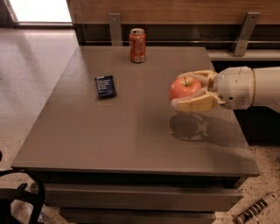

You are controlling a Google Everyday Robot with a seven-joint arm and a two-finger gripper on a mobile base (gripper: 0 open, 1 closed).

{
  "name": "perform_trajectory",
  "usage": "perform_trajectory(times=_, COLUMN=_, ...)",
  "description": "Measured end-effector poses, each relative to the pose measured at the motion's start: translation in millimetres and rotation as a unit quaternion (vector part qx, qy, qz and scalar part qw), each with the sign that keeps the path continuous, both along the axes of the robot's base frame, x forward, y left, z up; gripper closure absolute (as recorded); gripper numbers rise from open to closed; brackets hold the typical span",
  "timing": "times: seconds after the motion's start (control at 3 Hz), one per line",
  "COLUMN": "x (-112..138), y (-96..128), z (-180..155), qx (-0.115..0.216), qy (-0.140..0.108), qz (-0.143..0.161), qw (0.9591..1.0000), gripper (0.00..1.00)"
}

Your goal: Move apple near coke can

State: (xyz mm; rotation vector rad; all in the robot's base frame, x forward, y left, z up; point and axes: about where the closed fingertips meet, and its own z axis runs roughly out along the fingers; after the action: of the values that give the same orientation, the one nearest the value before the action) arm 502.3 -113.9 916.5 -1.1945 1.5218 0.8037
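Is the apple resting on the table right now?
No, the gripper holds the apple in the air, shut around it, with its shadow lying on the table below.

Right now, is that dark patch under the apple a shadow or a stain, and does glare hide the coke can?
Camera view: it is a shadow on the table, lying below the apple and the gripper shut on it, so the apple looks clear of the table. Same view: a bright patch washes out only the top left corner, and the coke can reads plainly.
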Motion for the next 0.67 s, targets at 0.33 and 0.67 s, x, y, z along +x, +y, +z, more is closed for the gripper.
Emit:
perform_trajectory(times=0.33, x=46.5, y=-21.7, z=33.5, qx=0.001, qy=-0.020, qz=-0.047, qw=0.9987, gripper=1.00)
perform_trajectory(times=0.67, x=115.5, y=-42.1, z=54.1, qx=0.012, qy=-0.022, qz=-0.118, qw=0.9927, gripper=1.00)
